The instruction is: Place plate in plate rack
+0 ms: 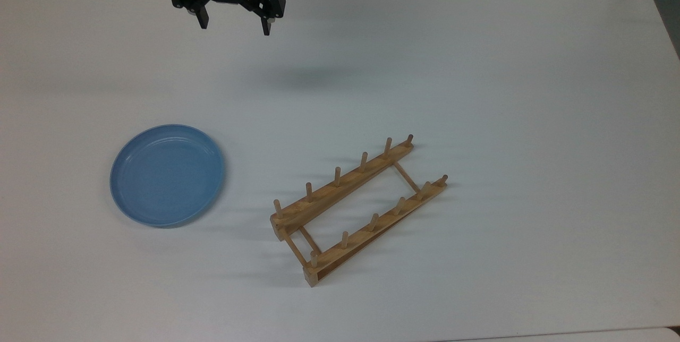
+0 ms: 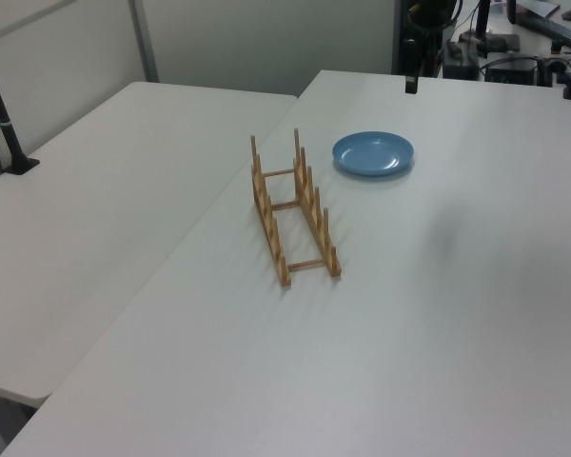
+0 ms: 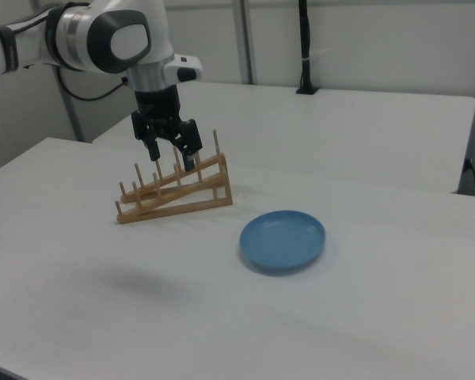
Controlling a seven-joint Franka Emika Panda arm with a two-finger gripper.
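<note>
Two jaws (image 1: 235, 21) hang open and empty near the bench's (image 1: 478, 66) far edge, well apart from the plate (image 1: 167, 174) and rack (image 1: 358, 209).

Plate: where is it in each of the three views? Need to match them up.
Top view: plate at centre-left, to the left of the rack.
Left view: plate upper centre-right, beyond the rack.
Right view: plate at centre, lower right of the rack.
Shared landmark: the wooden rack.
</note>
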